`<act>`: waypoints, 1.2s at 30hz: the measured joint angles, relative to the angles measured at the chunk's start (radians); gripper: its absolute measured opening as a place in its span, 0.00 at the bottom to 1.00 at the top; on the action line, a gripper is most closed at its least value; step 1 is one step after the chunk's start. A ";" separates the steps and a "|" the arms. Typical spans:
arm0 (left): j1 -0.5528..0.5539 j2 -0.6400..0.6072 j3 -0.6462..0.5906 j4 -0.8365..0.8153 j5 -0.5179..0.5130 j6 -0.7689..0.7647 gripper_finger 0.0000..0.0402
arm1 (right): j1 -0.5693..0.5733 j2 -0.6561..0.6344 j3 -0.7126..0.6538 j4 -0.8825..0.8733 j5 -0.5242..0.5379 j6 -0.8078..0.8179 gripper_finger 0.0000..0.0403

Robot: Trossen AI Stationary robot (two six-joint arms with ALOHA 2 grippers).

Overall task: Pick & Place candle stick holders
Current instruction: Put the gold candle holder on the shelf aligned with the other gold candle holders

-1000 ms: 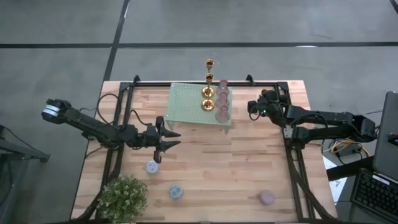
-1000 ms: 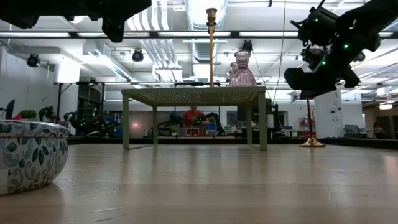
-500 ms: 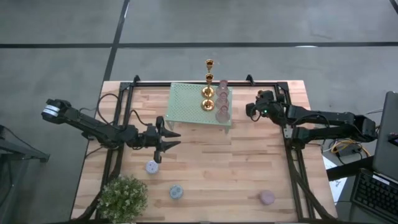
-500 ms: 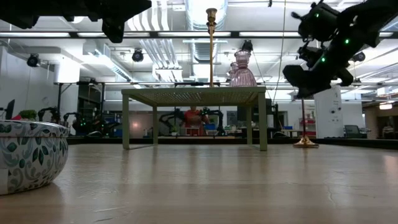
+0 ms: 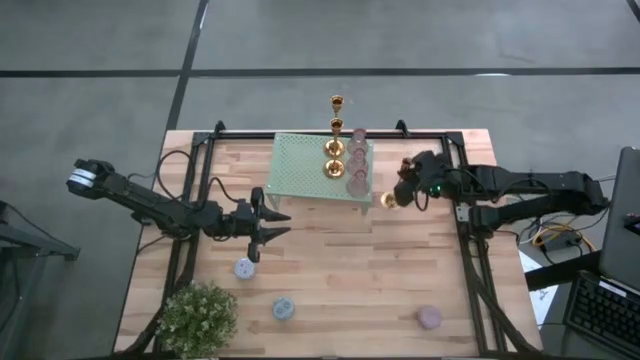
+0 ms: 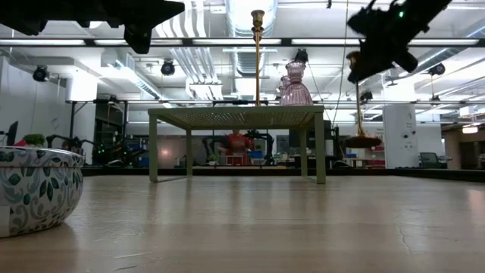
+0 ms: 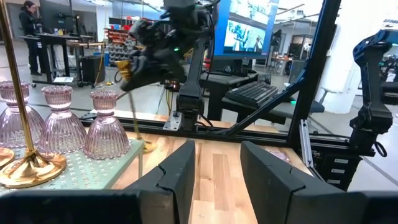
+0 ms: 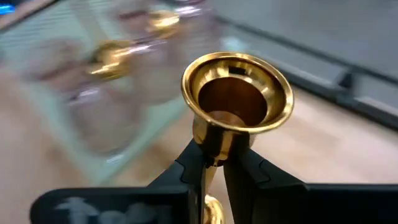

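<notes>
My right gripper (image 5: pixel 402 190) is shut on a slim gold candlestick (image 6: pixel 358 98) just right of the mint-green rack (image 5: pixel 310 168). The candlestick's round base (image 6: pixel 364 141) hangs clear of the table. Two more gold candlesticks (image 5: pixel 334 160) and several pink glass holders (image 5: pixel 357 170) stand on the rack by their bases. Three small pastel cups (image 5: pixel 245 267), (image 5: pixel 284 308), (image 5: pixel 430 317) sit on the table near the front. My left gripper (image 5: pixel 283 223) is open and empty above the table, left of the rack's near edge. My right gripper pinches the candlestick's stem (image 8: pixel 213 144) just under its top cup (image 8: pixel 237 93), between its two fingers. The fingers come slanting down from the table's right and lie across the stem. The candlestick hangs below them, near upright, its base off the table.
A bushy potted plant (image 5: pixel 198 318) stands at the near left corner; its patterned pot (image 6: pixel 34 189) shows in the low view. Black frame rails (image 5: pixel 470 270) run along the table's left and right sides. Bare wood lies between the rack and the cups.
My right gripper has moved up and toward the rack and the table's near edge with the gold candlestick. The candlestick's base stood on the table and now hangs clear of it.
</notes>
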 joint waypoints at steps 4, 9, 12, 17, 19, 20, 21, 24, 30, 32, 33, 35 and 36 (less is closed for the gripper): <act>0.000 0.000 0.000 0.000 0.000 -0.002 0.33 | 0.122 0.034 0.043 0.006 -0.021 0.037 0.07; 0.000 0.000 0.000 0.002 0.000 -0.003 0.33 | 0.259 0.119 0.119 0.012 -0.036 0.069 0.07; 0.000 0.000 0.000 0.002 0.000 -0.003 0.33 | 0.321 0.192 0.183 0.012 -0.040 0.067 0.07; 0.000 0.000 0.000 0.003 0.000 -0.004 0.33 | 0.363 0.342 0.333 0.020 -0.030 -0.010 0.07; 0.000 0.000 0.000 0.003 0.000 -0.004 0.33 | 0.368 0.403 0.398 0.020 -0.025 -0.056 0.07; 0.000 0.000 0.000 0.003 0.000 -0.005 0.33 | 0.368 0.433 0.431 0.024 -0.017 -0.082 0.07; 0.000 0.000 0.000 0.003 0.000 -0.005 0.33 | 0.368 0.460 0.461 0.027 -0.005 -0.111 0.07; 0.000 0.000 0.000 0.003 0.000 -0.006 0.33 | 0.364 0.530 0.534 0.060 0.019 -0.210 0.07; 0.000 0.000 0.000 -0.001 0.000 -0.011 0.33 | 0.339 0.629 0.637 0.182 0.017 -0.358 0.07; 0.000 0.000 0.000 -0.001 0.000 -0.012 0.33 | 0.320 0.648 0.664 0.179 0.016 -0.379 0.07; 0.000 0.000 0.000 -0.001 0.000 -0.013 0.33 | 0.309 0.652 0.672 0.179 0.018 -0.387 0.07; 0.000 0.000 0.000 -0.001 0.000 -0.018 0.33 | 0.286 0.655 0.677 0.178 0.017 -0.398 0.07; 0.000 0.000 0.000 -0.002 0.000 -0.021 0.33 | 0.273 0.654 0.676 0.178 0.018 -0.401 0.07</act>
